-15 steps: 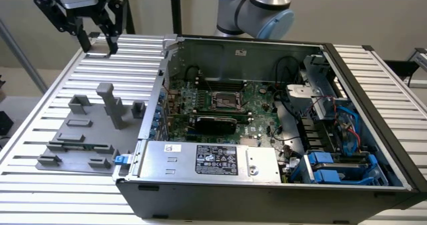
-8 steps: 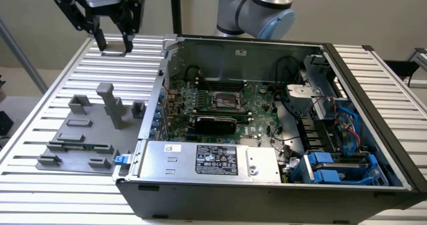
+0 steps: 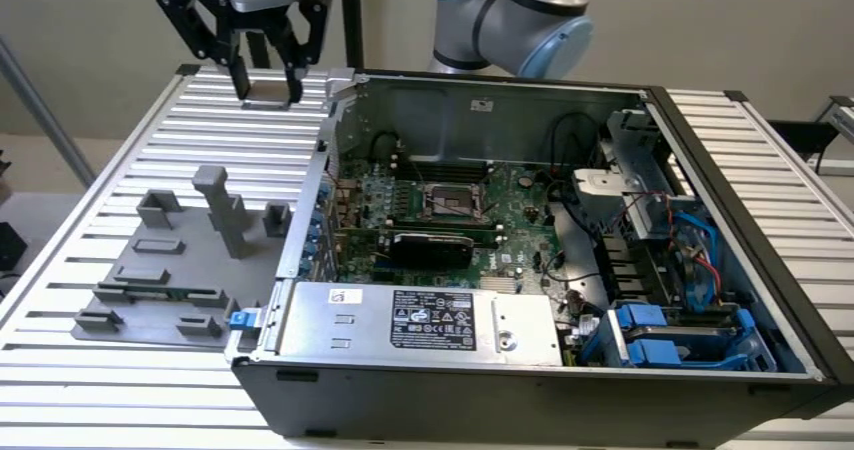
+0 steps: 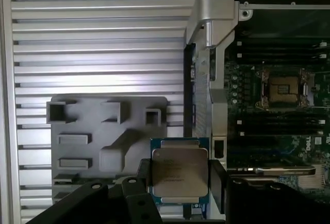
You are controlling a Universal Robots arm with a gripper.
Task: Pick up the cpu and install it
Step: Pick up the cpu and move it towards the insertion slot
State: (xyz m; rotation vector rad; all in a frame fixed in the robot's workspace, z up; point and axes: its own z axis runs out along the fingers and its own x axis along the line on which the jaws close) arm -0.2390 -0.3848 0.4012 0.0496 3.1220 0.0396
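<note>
The cpu (image 4: 179, 171), a flat square chip with a silver-grey metal lid and a thin rim, is clamped by its edges between the two black fingers (image 4: 218, 182) of my gripper (image 4: 179, 178). In the exterior view the gripper (image 3: 268, 98) hangs high over the ribbed table at the far left, just outside the back left corner of the open computer case, with the small silver cpu (image 3: 268, 88) between its fingertips. The empty black-framed motherboard socket (image 3: 450, 202) lies inside the case, off to the exterior view's right of the gripper, and appears as the socket (image 4: 283, 88) in the wrist view.
A grey fixture plate (image 3: 160, 280) with upright blocks lies on the ribbed table (image 3: 80, 390) at the exterior view's left of the case. The case wall (image 3: 327, 140) stands between gripper and motherboard. Power supply (image 3: 414, 320), cables and blue drive bays (image 3: 667, 335) fill the case front.
</note>
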